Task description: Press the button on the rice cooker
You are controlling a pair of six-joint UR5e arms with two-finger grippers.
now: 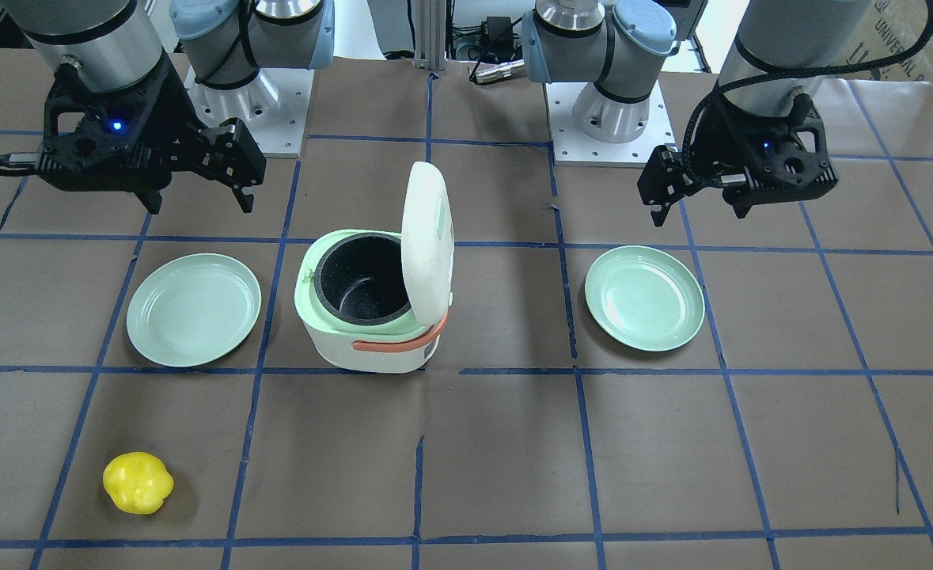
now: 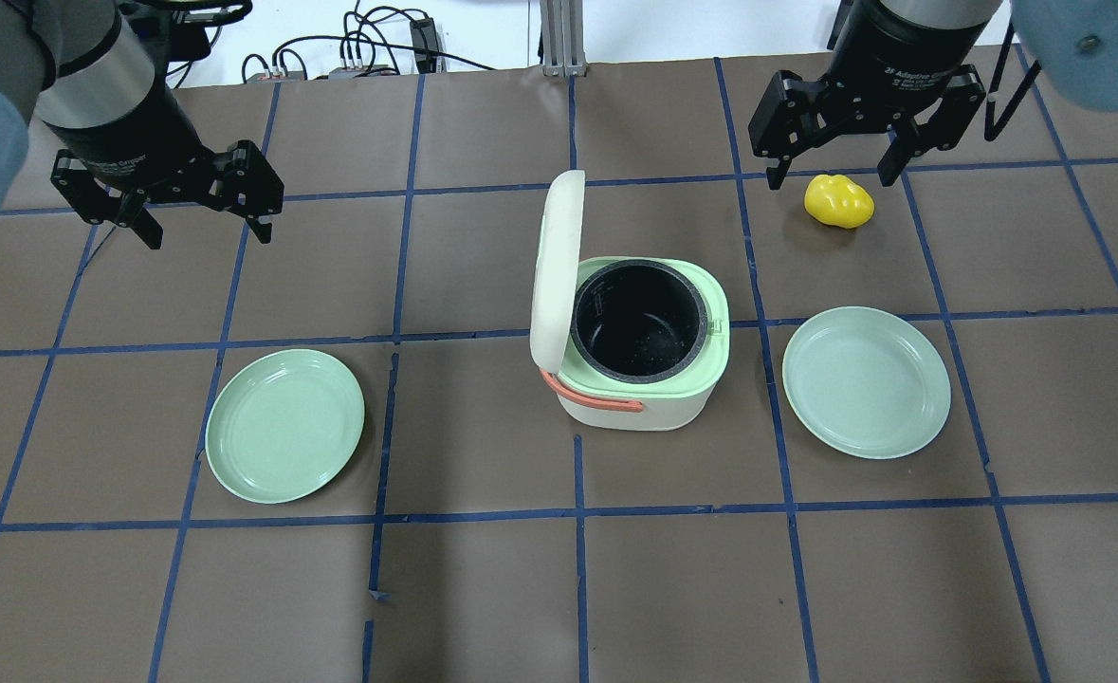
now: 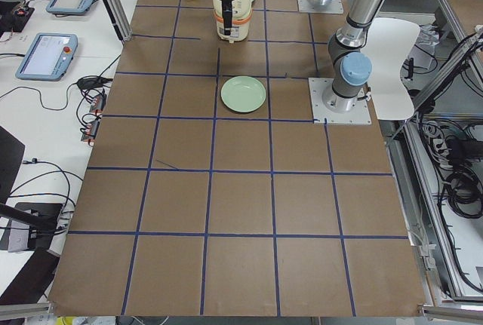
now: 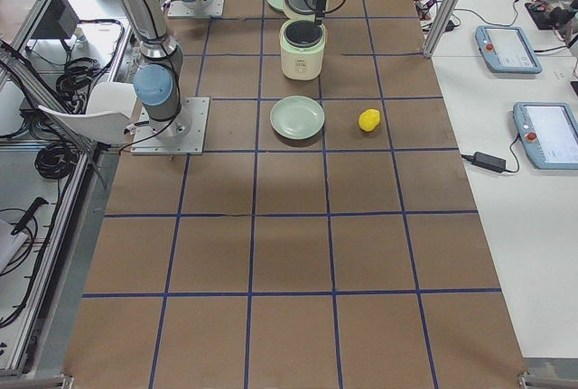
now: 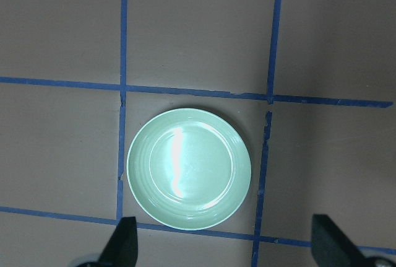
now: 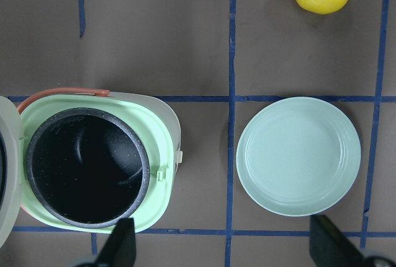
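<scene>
found brown table [image 2: 483, 588] with blue tape grid beneath both raised grippers. noted rice cooker [image 2: 630, 415] standing between them, nearer the right gripper [image 2: 831, 175] than the left gripper [image 2: 208, 232], touched by neither; lid [image 2: 557, 266] tipped upright on the side toward the left gripper, dark inner pot [image 2: 639, 318] exposed. observed both grippers spread wide, holding nothing. recorded first green plate [image 2: 285, 425] below left gripper, second green plate [image 2: 867, 381] below right gripper. logged small yellow bell pepper [image 2: 838, 201] on table at right gripper's side, well below it.

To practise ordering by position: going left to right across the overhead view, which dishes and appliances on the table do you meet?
first green plate → rice cooker → second green plate
</scene>
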